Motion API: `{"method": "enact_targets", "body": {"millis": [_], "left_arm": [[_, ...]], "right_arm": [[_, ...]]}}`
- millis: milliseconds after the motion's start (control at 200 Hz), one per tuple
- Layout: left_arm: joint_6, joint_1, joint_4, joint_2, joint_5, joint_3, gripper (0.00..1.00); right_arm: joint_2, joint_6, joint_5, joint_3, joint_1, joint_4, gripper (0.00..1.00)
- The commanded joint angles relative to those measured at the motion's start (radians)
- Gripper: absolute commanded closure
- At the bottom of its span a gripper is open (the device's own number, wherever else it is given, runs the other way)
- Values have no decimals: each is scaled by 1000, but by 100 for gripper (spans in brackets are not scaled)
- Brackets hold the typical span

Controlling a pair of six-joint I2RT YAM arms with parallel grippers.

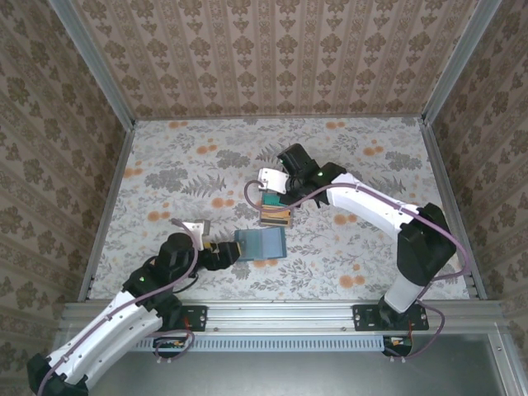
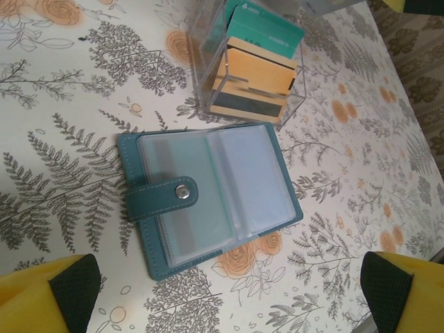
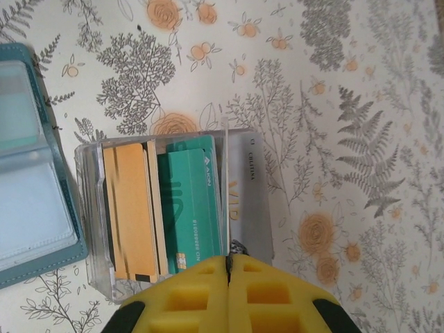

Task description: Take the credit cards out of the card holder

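Dark teal two-panel card holder (image 2: 208,198) lying open on the floral bench (image 2: 62,104), just beside a clear plastic box (image 2: 250,76) that holds tan and teal-green credit cards (image 3: 194,201). Left pincer (image 2: 225,302) is released wide and faces the holder; right pincer (image 3: 229,277) is clenched over the box. Any card left in the clear sleeves is best drawn out flat along its sleeve while the holder is held down.

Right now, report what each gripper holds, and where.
Left gripper: open, empty. Right gripper: shut at the grey card's near end; a real grip cannot be told.

Card holder (image 2: 208,198) open flat; credit cards (image 2: 253,87) stand in clear box (image 2: 207,69) beyond.
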Motion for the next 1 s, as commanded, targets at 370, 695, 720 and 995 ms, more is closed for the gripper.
{"method": "enact_targets", "body": {"millis": [370,695,720,995], "left_arm": [[15,15,-39,-15,-14,-21,0],[20,24,-40,-15,-13,-22,0],[21,25,-39,-15,-12,-23,0],[20,34,-22,-16,4,-32,0]], "right_arm": [[77,-28,-2,48,-45,-34,100],[79,-22,-38,81,-53,-75,100],[75,-21,-41,82,-53,-80,100],[26,-20,-70,78,-53,-109,100]]}}
